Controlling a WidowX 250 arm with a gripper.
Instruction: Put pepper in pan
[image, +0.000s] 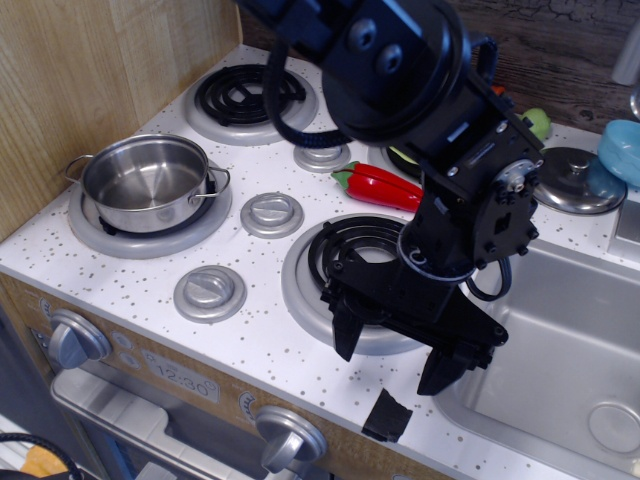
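The red pepper (382, 185) lies on the speckled stovetop between the two right-hand burners, its green stem end pointing left and its right part hidden behind my arm. The shiny steel pan (148, 183) stands empty on the front left burner, with two loop handles. My gripper (395, 357) hangs over the front right burner (330, 262), near the counter's front edge. Its two black fingers are spread apart and hold nothing. The gripper is in front of the pepper and well to the right of the pan.
A domed steel lid with a knob (580, 178) lies at the back right, by a blue object (622, 150) and a small green vegetable (538, 122). A sink (560, 350) lies at the right. A wooden wall (90, 80) stands at the left. Stove knobs (210, 292) dot the top.
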